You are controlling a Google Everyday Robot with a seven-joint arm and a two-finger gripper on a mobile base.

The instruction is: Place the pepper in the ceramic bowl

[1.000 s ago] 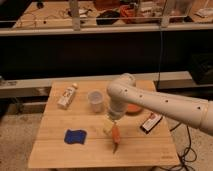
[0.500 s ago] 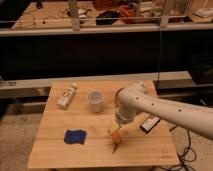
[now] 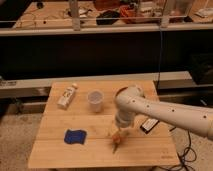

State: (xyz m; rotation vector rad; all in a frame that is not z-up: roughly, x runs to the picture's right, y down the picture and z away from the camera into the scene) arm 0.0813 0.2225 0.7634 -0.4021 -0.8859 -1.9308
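A pale wooden table [image 3: 55, 155] made of long slats fills the lower half of the view, standing on a speckled floor in front of a dark wall with a metal rail along its top. A thick white robot arm [image 3: 165, 114] with rows of small dark dots reaches in from the right edge. Its rounded elbow sits over the back right part of the table, and its forearm turns down toward the table's middle front.

The shallow orange-red ceramic bowl [image 3: 118, 93] is almost wholly hidden behind that elbow. Only a dark curved sliver of its rim peeks out on the elbow's left side.

A white rectangular carton [image 3: 67, 96] with a brownish label lies flat near the back left corner. The translucent white plastic cup [image 3: 95, 100] stands upright between the carton and the elbow. A flat crumpled blue cloth [image 3: 75, 136] lies toward the front left, well apart from the cup. A small flat white rectangular object [image 3: 149, 125] with a black edge lies just under the arm on the right side.

The gripper [image 3: 120, 132] hangs above the middle front of the table, open above the slim orange pepper [image 3: 117, 141]. The pepper lies on the table below it, tilted, with its thin tip pointing down and left, well short of the bowl.
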